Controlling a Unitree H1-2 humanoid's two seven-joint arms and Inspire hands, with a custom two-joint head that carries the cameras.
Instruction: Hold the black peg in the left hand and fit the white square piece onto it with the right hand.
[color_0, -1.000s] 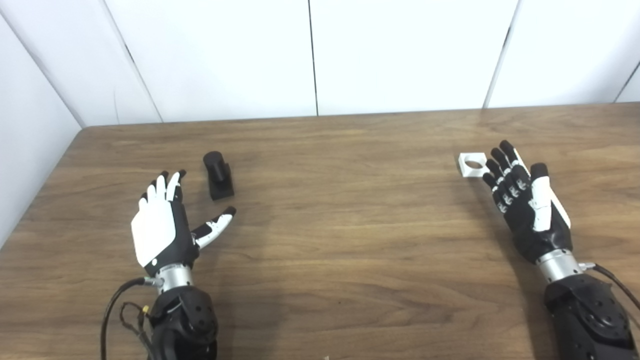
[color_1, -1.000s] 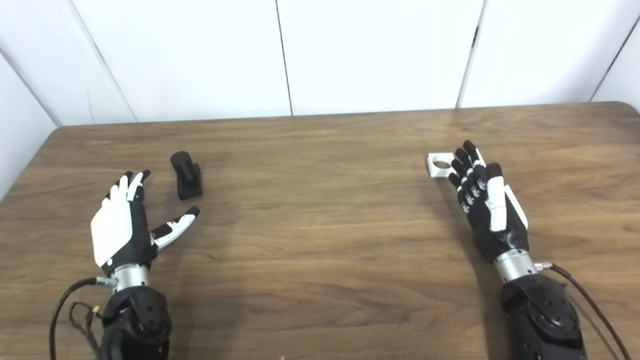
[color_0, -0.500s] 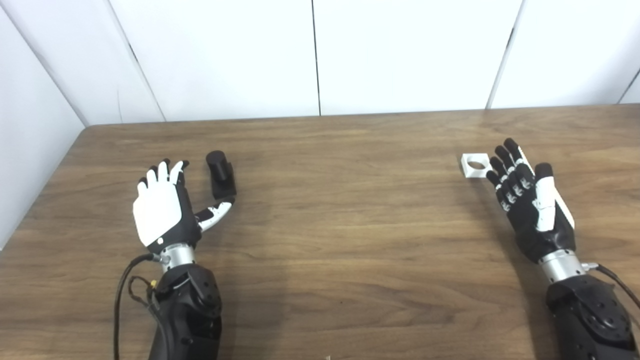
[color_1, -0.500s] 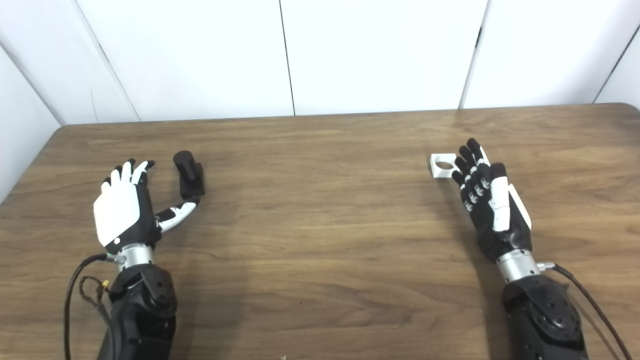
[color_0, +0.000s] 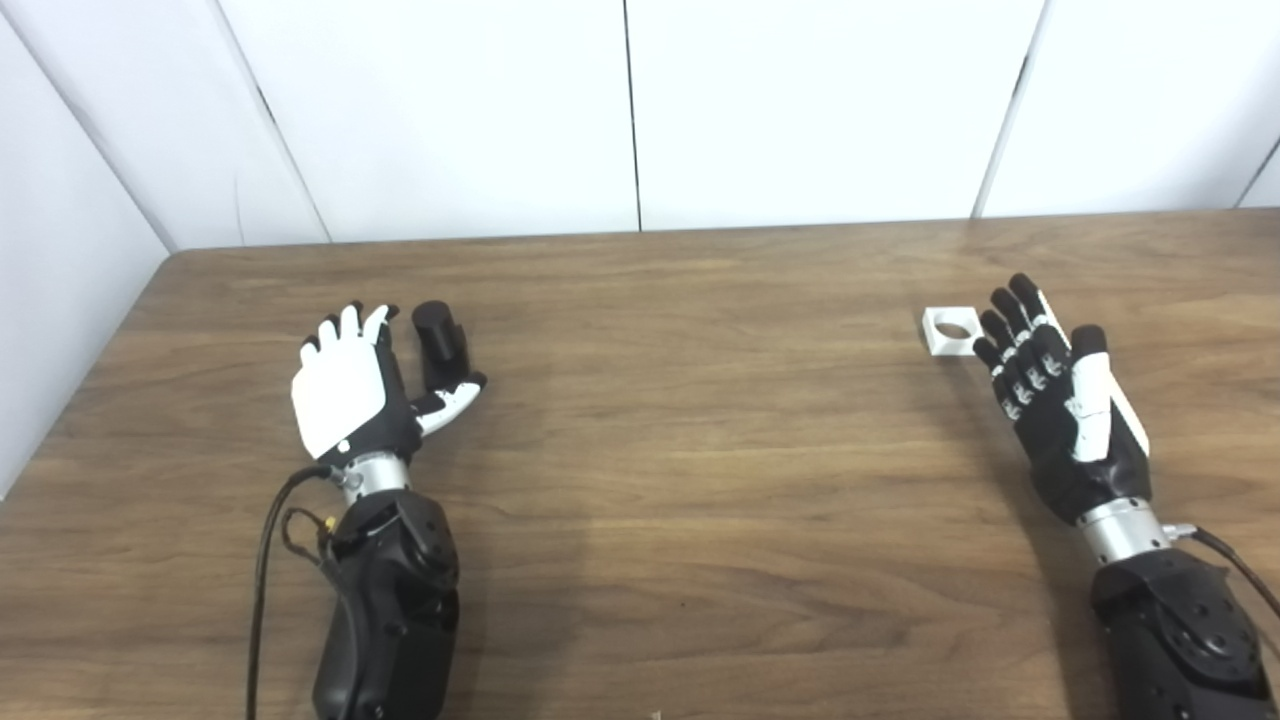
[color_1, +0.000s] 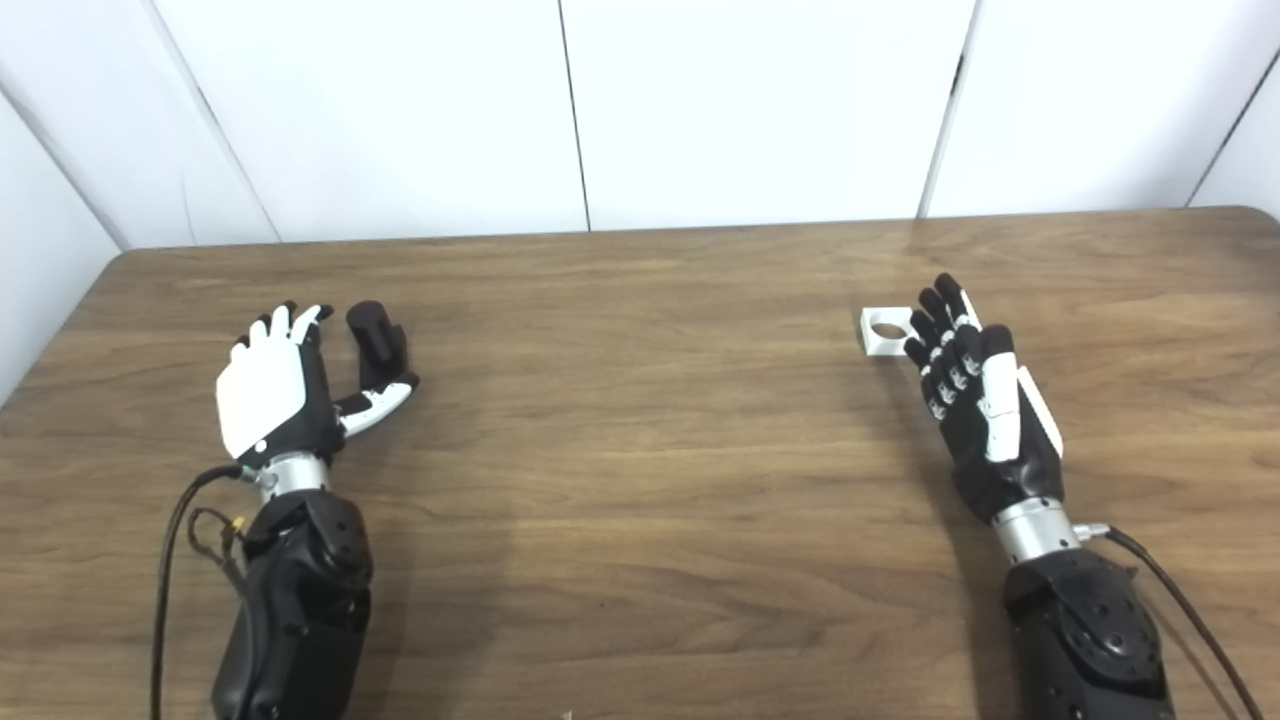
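- Your left hand (color_0: 352, 395) lies spread and empty, fingers apart, with the black peg (color_0: 442, 346) sitting in the gap between fingers and thumb; the peg lies on the table (color_0: 700, 420) toward its left side.
- The thumb looks to be touching the peg's near end, though from this angle you cannot be sure of contact.
- Step in hand, as judged: closing the left hand on the peg. Wrap around the blocky base, not the round end, so the round end stays free for the fit.
- Close slowly; the peg lies loose and a thumb nudge could likely roll or skid it away from the palm.
- Your right hand (color_1: 975, 400) is also empty, fingers extended and slightly apart, their tips just beside the white square piece (color_1: 884, 330), which lies flat on the table's right side with its round hole facing up.
- Grip the white piece by its outer edges, keeping the hole uncovered.
- Hold the right hand off until the peg is secure.
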